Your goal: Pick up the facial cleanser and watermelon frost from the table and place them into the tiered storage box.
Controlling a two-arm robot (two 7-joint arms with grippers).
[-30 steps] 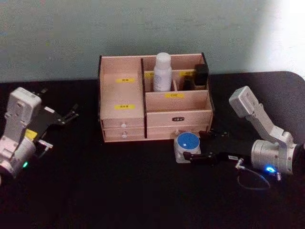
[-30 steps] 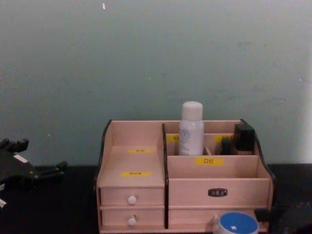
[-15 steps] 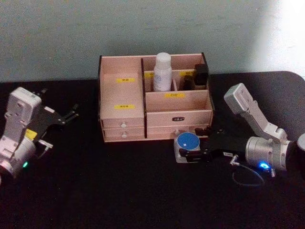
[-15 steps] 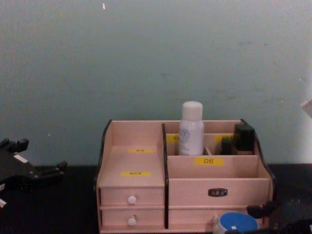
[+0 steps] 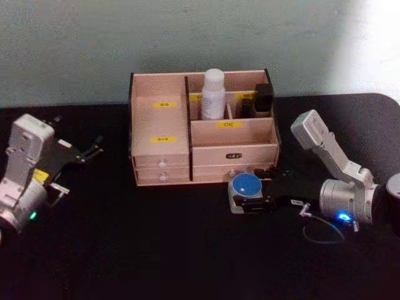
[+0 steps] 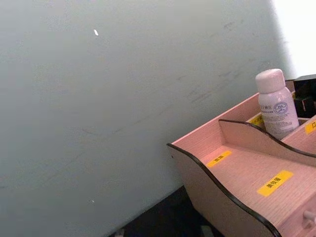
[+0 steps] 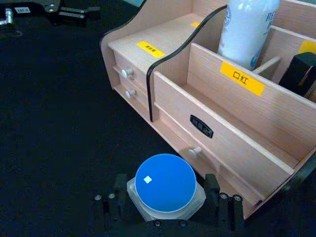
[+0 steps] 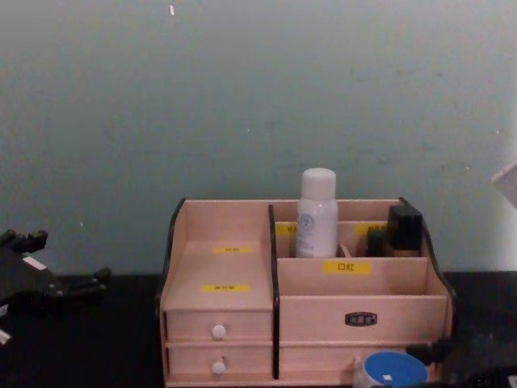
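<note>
The facial cleanser stands upright in a back compartment of the tiered storage box. On the black table just in front of the box's right drawers sits the watermelon frost, a clear jar with a blue lid. My right gripper is open and straddles the jar, one finger close against each side. Far off on the left, my left gripper rests open, holding nothing.
Dark small items fill the box's back right compartment beside the bottle. A blue cable loop hangs at my right wrist. A pale wall rises right behind the box. The table in front is bare black surface.
My right gripper has slid left along the table until its fingers flank the blue-lidded jar. The jar, the bottle and the left arm have stayed put.
</note>
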